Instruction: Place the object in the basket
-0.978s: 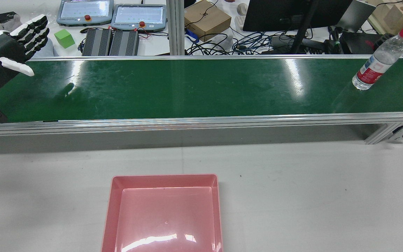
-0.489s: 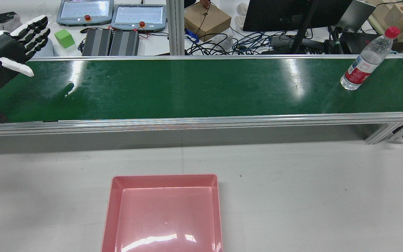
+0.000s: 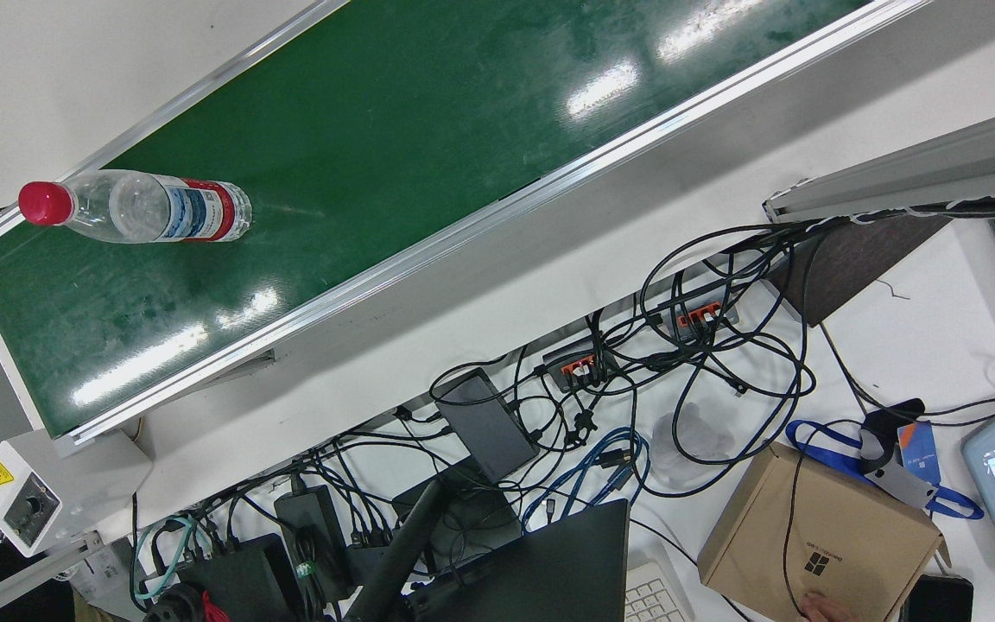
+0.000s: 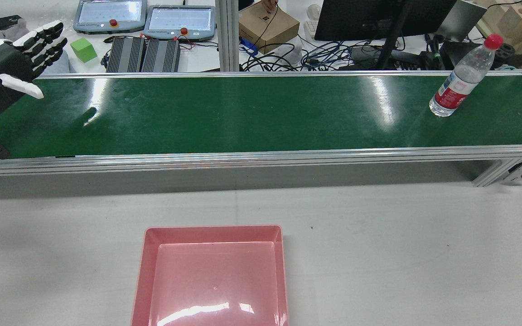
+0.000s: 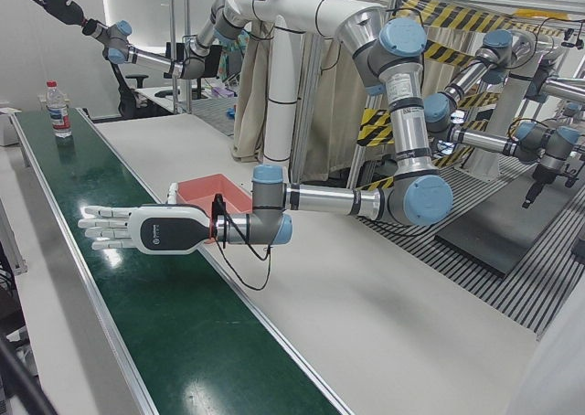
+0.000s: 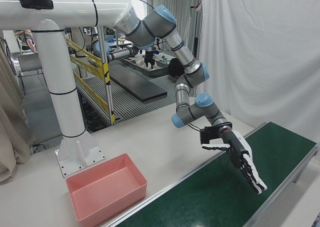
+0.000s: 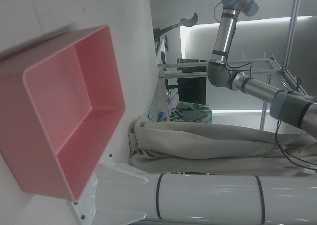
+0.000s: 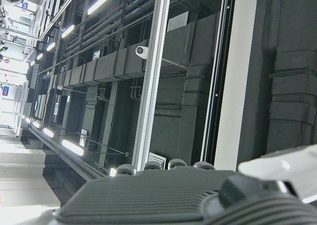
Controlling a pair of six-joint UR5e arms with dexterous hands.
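One bottle [image 4: 463, 76] stands upright on the belt [image 4: 243, 113], at the end far from the left hand [image 4: 2, 72], whose fingers are spread and empty. Right hand [image 5: 50, 2] is raised, fingers apart. Risk: a mistimed or sideways grab could topple the bottle before it reaches the basket [image 4: 213, 276].

The long conveyor belt [image 4: 243, 113] is glossy dark green, edged in silver aluminium rails. The clear plastic water bottle [image 4: 462, 78] carries a red screw cap and a red, white and blue label. The shallow square plastic basket [image 4: 152, 280] is salmon pink against the pale grey tabletop [image 4: 401, 253].
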